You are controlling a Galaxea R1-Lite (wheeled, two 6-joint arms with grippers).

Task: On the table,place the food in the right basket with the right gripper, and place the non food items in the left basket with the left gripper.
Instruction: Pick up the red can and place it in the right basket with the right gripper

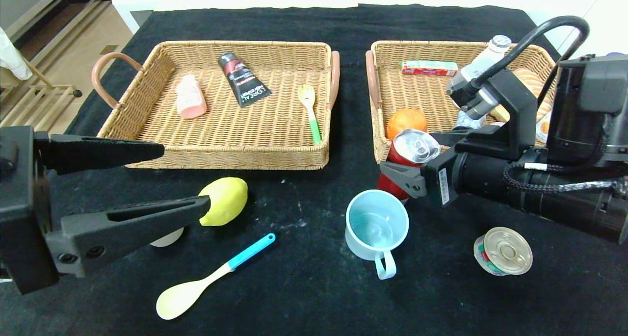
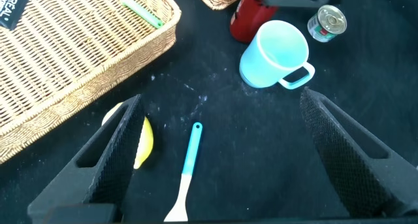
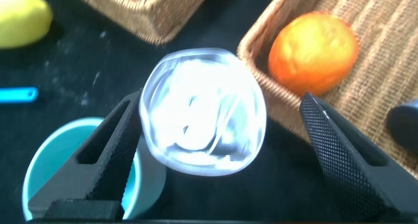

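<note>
My right gripper (image 1: 405, 154) is open, with its jaws on either side of a red drink can (image 1: 414, 147) that stands just in front of the right basket (image 1: 378, 144). In the right wrist view the can's silver top (image 3: 202, 110) lies between the fingers, with a gap on the orange's side. My left gripper (image 1: 185, 176) is open and empty above the table near a yellow lemon (image 1: 224, 200) and a blue-handled spoon (image 1: 211, 277). In the left wrist view the spoon (image 2: 189, 159) lies between the fingers. A light blue cup (image 1: 377, 224) and a tin (image 1: 504, 251) sit at the front.
The left basket (image 1: 225, 159) holds a pink bottle (image 1: 190, 96), a black tube (image 1: 241, 78) and a fork (image 1: 310, 111). The right basket holds an orange (image 1: 406, 121), a box (image 1: 428, 67), a bottle and bread. A white object (image 1: 167, 238) lies partly hidden under my left finger.
</note>
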